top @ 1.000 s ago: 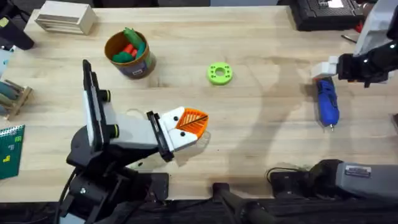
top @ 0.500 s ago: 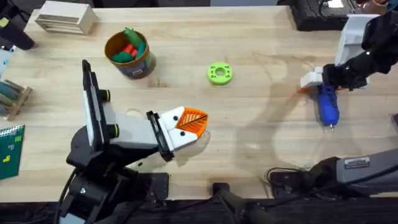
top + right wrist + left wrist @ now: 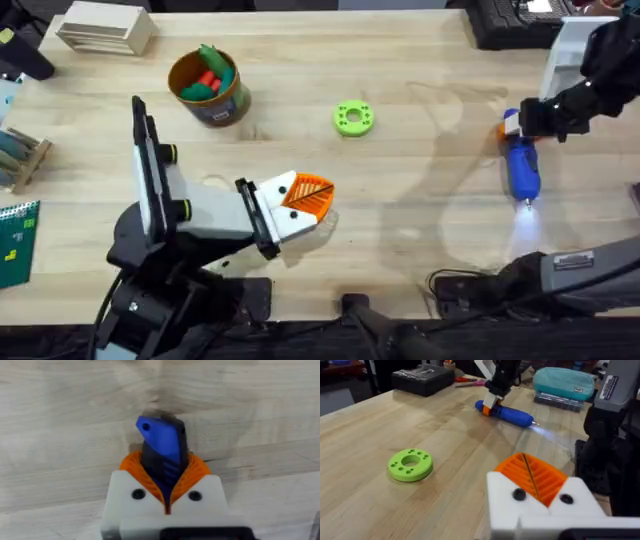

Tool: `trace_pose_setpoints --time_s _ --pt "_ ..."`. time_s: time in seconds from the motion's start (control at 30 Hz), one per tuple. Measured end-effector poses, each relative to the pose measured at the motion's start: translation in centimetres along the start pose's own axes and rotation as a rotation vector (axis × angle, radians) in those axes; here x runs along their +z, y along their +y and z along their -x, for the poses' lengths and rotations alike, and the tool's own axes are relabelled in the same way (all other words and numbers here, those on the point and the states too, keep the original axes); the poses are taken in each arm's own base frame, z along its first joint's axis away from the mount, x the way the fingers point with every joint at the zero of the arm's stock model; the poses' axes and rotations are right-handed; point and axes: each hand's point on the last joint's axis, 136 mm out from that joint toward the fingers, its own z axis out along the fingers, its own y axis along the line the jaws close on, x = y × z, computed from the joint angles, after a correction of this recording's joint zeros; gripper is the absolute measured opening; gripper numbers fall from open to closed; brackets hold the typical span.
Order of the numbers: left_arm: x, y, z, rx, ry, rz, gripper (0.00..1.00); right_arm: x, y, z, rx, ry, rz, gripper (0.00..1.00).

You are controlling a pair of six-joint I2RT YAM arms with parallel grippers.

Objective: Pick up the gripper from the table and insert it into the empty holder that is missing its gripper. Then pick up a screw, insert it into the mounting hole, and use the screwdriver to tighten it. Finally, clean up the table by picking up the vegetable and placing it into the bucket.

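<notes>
**A:** Screwdriver (image 3: 522, 168) first: it lies at the right of the surface (image 3: 420, 220), thin tip pointing near and a light glowing off that tip. Why is it held that way?

**B:** The right pincer (image 3: 512, 127) is clamped on its far end, orange pads pressed against both sides of the blue body, as the right wrist view shows (image 3: 162, 455). Gripping the butt end leaves the tip free, I'd judge.

**A:** And the left pincer (image 3: 310, 198)?

**B:** Closed with nothing in it, low over the near middle of the surface.

**A:** Anything in the way?

**B:** The green ring (image 3: 352, 118) lies well left of the screwdriver. The bucket (image 3: 208, 87), far left, already holds vegetables. Nothing crowds the tool.
</notes>
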Motion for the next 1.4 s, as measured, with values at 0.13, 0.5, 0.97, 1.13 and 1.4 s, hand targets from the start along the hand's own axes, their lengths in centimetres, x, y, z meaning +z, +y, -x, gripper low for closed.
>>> trace_pose_setpoints --time_s 0.13,0.5,0.97,1.13,1.4 --pt "0.0 0.0 0.0 0.000 0.000 0.000 0.006 -0.3 0.1 -0.8 -0.001 0.044 0.009 0.027" --pt "0.0 0.0 0.0 0.000 0.000 0.003 0.006 -12.8 -1.1 2.0 0.140 -0.201 -0.049 0.027" --pt "0.0 0.0 0.0 0.000 0.000 0.003 0.005 -32.5 6.1 -0.3 0.242 -1.051 0.183 0.027" --pt "0.0 0.0 0.0 0.000 0.000 0.003 0.005 -35.4 13.8 -1.1 0.207 -1.265 0.655 0.027" --pt "0.0 0.1 0.0 0.000 0.000 0.006 0.005 -36.7 22.3 -2.0 0.017 -1.190 0.962 0.027"
